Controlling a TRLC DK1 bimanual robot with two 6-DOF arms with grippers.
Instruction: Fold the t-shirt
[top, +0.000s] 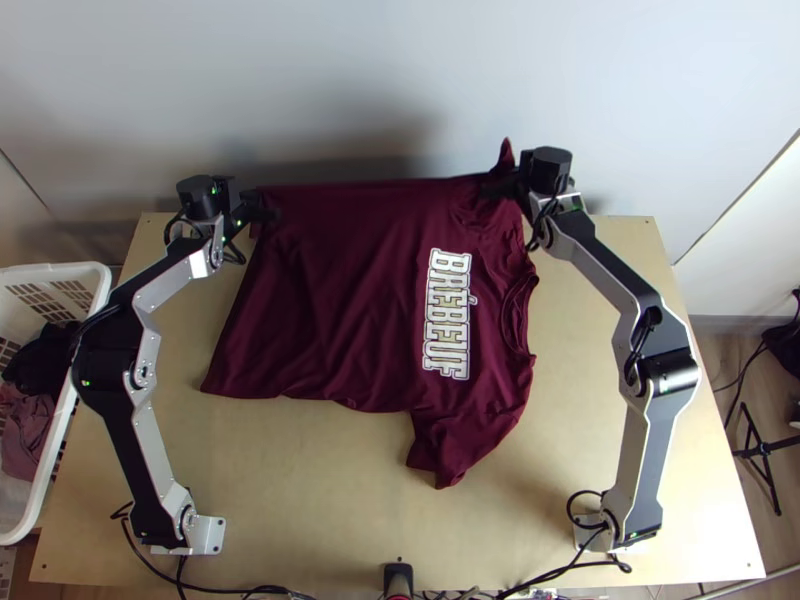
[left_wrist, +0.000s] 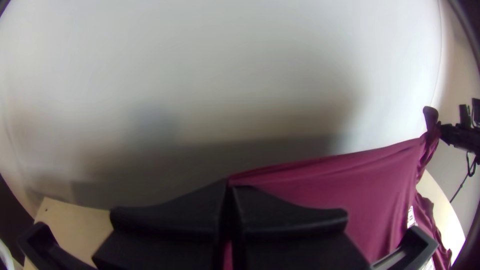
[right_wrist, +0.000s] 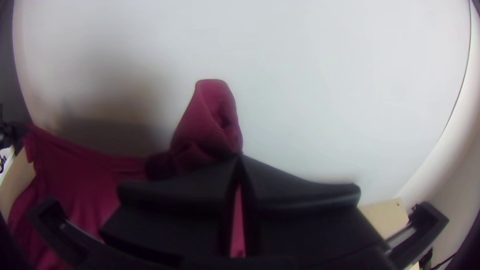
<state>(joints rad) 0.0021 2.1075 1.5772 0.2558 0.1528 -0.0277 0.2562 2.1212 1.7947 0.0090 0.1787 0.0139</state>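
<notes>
We have the maroon t-shirt (top: 345, 290) by its far side: the left gripper (top: 268, 213) is clamped on the cloth at the hem-end corner, and the right gripper (top: 490, 188) pinches it near the far sleeve (right_wrist: 215, 107), whose end pokes up past the fingertips. Between them the far edge (top: 370, 183) runs nearly straight and looks raised, while the near part lies spread on the table (top: 300, 490), lettering (top: 447, 315) up, with the collar (top: 518, 312) toward the right arm and the near sleeve (top: 452, 445) splayed toward us. The step in hand, as we judge it, is to bring that far side over toward the near one. We should move both grippers together, at one height and one pace, so the edge stays taut without tugging the lower layer along. We ought to carry it high enough to clear the cloth beneath, then lower it evenly and let go only once it lies flat (that poking sleeve could well land crumpled, so we would watch it). If one side leads, the fold will probably come out skewed, with creases across the chest.
</notes>
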